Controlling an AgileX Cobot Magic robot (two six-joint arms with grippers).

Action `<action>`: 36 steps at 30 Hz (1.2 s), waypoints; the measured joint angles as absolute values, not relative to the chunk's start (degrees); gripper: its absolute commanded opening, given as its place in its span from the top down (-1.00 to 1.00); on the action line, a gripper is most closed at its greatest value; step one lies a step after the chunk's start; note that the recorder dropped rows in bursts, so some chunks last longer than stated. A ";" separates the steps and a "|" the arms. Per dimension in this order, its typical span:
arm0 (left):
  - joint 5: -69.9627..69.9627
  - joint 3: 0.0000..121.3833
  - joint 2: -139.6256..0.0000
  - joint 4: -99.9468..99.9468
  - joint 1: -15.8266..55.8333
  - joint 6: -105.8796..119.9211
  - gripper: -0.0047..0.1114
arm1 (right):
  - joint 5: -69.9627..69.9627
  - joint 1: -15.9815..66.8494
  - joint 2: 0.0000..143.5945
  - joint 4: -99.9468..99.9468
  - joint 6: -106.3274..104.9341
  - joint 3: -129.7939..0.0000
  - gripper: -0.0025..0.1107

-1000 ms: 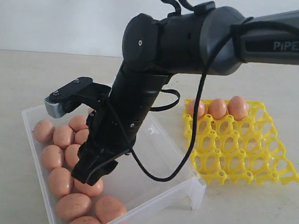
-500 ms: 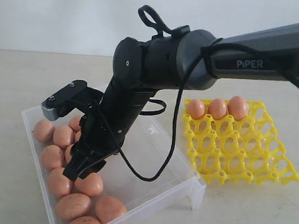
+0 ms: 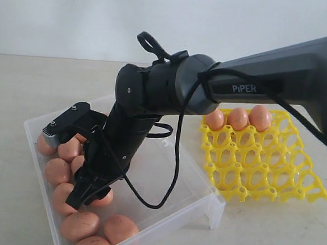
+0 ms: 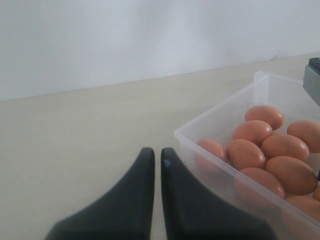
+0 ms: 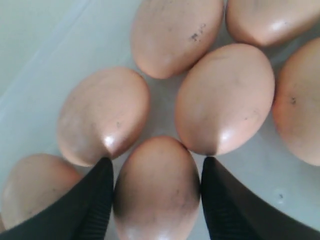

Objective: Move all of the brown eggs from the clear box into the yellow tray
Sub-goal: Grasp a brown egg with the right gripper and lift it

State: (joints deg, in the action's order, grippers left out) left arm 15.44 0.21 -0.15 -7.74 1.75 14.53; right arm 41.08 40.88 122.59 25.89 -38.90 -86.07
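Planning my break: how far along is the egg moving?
Done: three eggs sit in the far row of the yellow tray. In hand: the right gripper is down in the clear box, jaws open either side of an egg. Left: that egg and many more there.

Bright, even light leaves soft shadows, glare on the brown eggs (image 5: 225, 100), perhaps slight close-up blur.

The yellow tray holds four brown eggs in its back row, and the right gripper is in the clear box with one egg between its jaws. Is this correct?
Not fully. The exterior view shows three brown eggs, not four, in the back row of the yellow tray. The right gripper is in the clear box with one egg between its jaws.
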 measured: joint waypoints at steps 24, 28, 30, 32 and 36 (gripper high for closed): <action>15.44 0.21 -0.15 -7.74 1.75 14.53 0.85 | 41.46 41.03 121.57 23.69 -32.06 -86.21 0.96; 15.44 0.21 -0.15 -7.74 1.75 14.53 0.85 | 32.96 41.03 118.19 25.83 -25.86 -83.55 0.96; 15.44 0.21 -0.15 -7.74 1.75 14.53 0.85 | 29.35 41.03 116.67 26.20 -23.81 -82.33 0.96; 15.44 0.21 -0.15 -7.74 1.75 14.53 0.85 | 27.27 41.03 115.63 26.20 -23.20 -81.02 0.96; 15.44 0.21 -0.15 -7.74 1.75 14.53 0.85 | 21.36 41.03 112.60 25.99 -21.91 -75.79 0.96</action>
